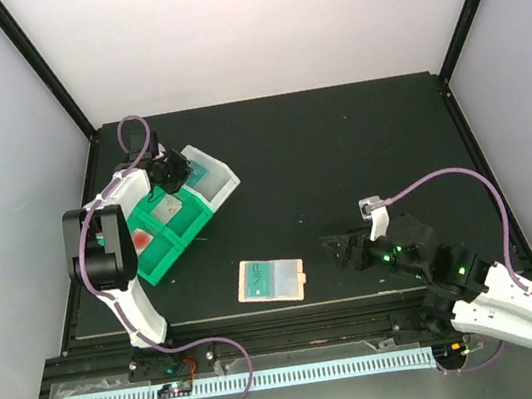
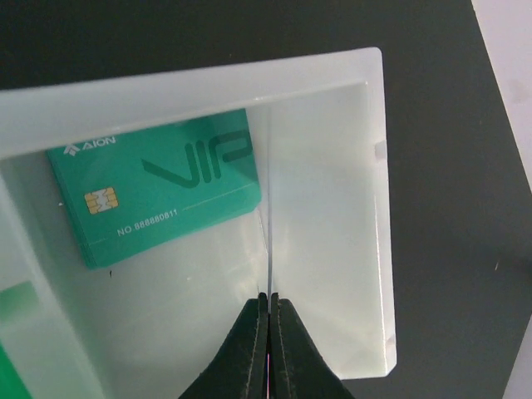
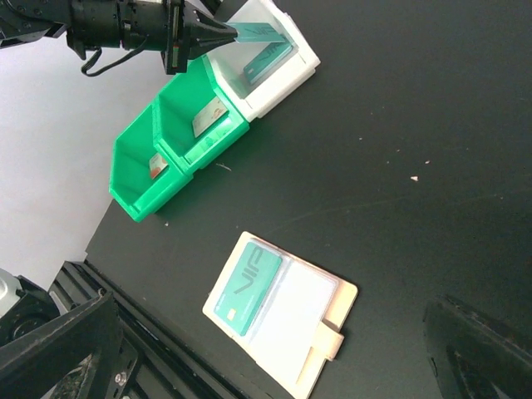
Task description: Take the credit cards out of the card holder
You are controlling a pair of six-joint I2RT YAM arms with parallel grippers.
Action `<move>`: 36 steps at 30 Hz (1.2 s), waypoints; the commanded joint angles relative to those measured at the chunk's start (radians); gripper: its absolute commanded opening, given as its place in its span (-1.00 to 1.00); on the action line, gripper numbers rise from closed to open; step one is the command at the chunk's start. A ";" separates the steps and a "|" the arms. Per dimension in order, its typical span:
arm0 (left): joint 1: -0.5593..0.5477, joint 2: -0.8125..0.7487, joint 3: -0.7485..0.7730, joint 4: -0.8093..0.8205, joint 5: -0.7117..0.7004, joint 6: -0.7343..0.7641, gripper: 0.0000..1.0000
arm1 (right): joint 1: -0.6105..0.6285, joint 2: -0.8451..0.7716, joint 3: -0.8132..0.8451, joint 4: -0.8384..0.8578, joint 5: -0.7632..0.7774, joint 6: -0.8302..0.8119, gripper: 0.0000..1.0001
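Observation:
The card holder [image 1: 272, 280] lies open on the black table, peach-rimmed, with one teal credit card [image 3: 248, 287] in its left pocket. Its right pocket shows pale and bare. My left gripper [image 2: 268, 298] is shut on another teal credit card [image 3: 259, 33], seen edge-on in the left wrist view, and holds it over the white bin [image 2: 378, 208]. A teal card [image 2: 158, 195] lies flat inside that bin. My right gripper [image 1: 339, 249] stands open to the right of the holder, apart from it, with nothing between its fingers.
Two green bins [image 3: 133, 179] join the white bin at the table's back left. One holds a pale grey-white card [image 3: 209, 116], the other a card with a red blotch [image 3: 155, 164]. The table's front rail [image 1: 267, 336] runs near the holder.

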 commanded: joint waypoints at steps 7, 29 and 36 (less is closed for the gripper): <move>0.013 0.048 0.069 -0.010 -0.005 0.023 -0.94 | -0.004 -0.015 0.028 0.011 0.058 -0.023 1.00; 0.013 0.040 0.108 -0.055 -0.049 0.041 -0.54 | -0.004 -0.051 0.032 -0.004 0.060 -0.037 1.00; 0.012 -0.004 0.123 -0.081 -0.081 0.060 -0.43 | -0.004 -0.051 0.032 -0.008 0.045 -0.025 1.00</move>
